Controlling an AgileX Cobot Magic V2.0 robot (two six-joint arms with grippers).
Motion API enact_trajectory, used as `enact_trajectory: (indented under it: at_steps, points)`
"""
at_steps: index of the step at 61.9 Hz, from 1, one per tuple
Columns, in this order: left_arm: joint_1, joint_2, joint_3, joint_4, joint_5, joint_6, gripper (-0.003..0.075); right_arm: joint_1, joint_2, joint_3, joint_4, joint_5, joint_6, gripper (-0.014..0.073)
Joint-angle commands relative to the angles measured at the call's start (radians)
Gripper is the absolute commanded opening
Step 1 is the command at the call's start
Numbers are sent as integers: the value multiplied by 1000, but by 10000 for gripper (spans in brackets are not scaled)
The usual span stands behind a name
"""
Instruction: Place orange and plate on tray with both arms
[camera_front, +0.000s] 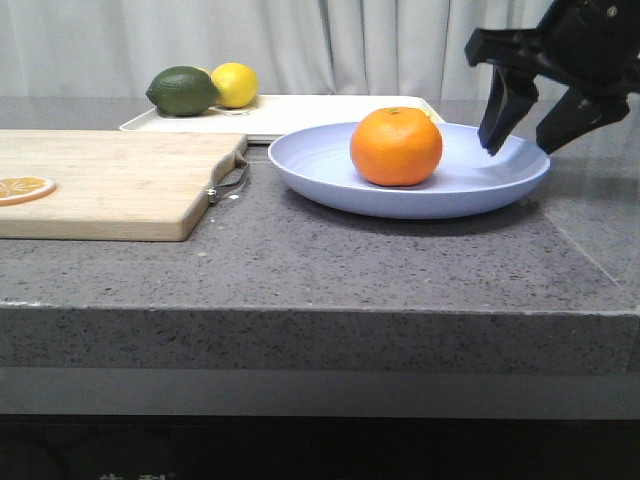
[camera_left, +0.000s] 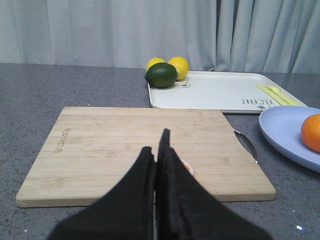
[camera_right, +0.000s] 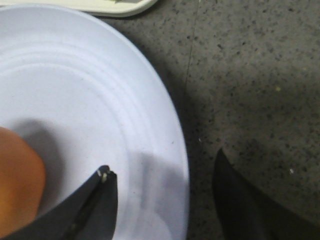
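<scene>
The orange (camera_front: 396, 146) sits on the lavender-blue plate (camera_front: 500, 180) on the grey counter, right of centre. The cream tray (camera_front: 300, 112) lies behind the plate, with a lemon and a dark green fruit on its left end. My right gripper (camera_front: 518, 145) is open and straddles the plate's right rim, one finger above the plate, the other outside it; in the right wrist view (camera_right: 162, 162) the rim (camera_right: 170, 120) runs between its fingers. My left gripper (camera_left: 157, 142) is shut and empty, above the wooden cutting board (camera_left: 125, 145). It is out of the front view.
The wooden cutting board (camera_front: 110, 180) with a metal handle (camera_front: 228, 180) lies left of the plate, a dried orange slice (camera_front: 22, 187) on it. A lemon (camera_front: 235, 84) and a dark green fruit (camera_front: 182, 91) rest on the tray. A curtain hangs behind.
</scene>
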Motion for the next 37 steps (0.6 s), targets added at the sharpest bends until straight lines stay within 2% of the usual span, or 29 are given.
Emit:
enact_trajectory:
  at_steps: [1,10,15,18,28,37]
  points:
    - [0,11,-25,-6,-82,-11,-18,-4,-33,-33,12,-27,-10,384]
    - [0,11,-25,-6,-82,-11,-18,-4,-33,-33,12,-17,-10,174]
    - [0,11,-25,-6,-82,-11,-18,-4,-33,-33,12,-4,-10,2]
    - [0,11,-25,-6,-82,-11,-18,-4,-33,-33,12,2,-10,-67]
    - [0,11,-25,-6,-82,-11,-18,-6,-33,-40,30,21,-10,-62]
    - [0,11,-25,-6,-82,-11,-18,-19,-33,-86,98,76,-10,-62]
